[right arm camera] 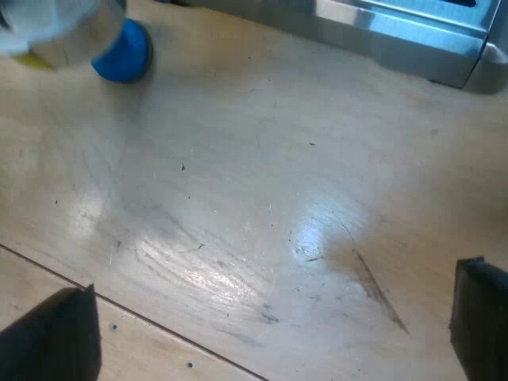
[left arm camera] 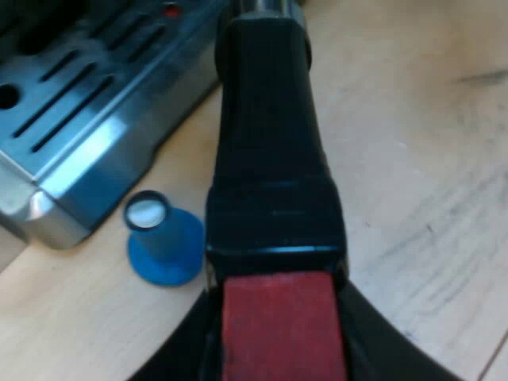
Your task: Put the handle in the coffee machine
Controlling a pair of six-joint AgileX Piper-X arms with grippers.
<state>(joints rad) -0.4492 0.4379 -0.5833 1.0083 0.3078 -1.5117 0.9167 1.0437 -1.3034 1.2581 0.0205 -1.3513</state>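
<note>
Okay so, the left pincer (left arm camera: 278,361) is clenched on the chunky black handle (left arm camera: 270,143) of the holder. It grips right around the square red end (left arm camera: 282,325), with a black finger (left arm camera: 178,349) hugging each side of that red block. The handle points away from the pincer, and a sliver of shiny metal (left arm camera: 262,6) shows at its far tip, close to the side of the brushed-steel espresso machine (left arm camera: 95,159). It's not locked in yet, just held out over the pale wooden tabletop (left arm camera: 413,159). You can see the machine's slotted steel drip tray (left arm camera: 71,87) from above. A small blue round-based tamper (left arm camera: 164,242) stands upright on the tabletop just beside the tray's corner, clear of the handle as far as I can tell. On the other arm, the right pincer (right arm camera: 262,329) is released, fingers (right arm camera: 48,333) spread wide over scuffed wood. Further off sits the blue tamper (right arm camera: 123,51) with a silvery blur (right arm camera: 55,32) over it that I can't make out, and the machine's steel base (right arm camera: 397,32) runs along beyond.
</note>
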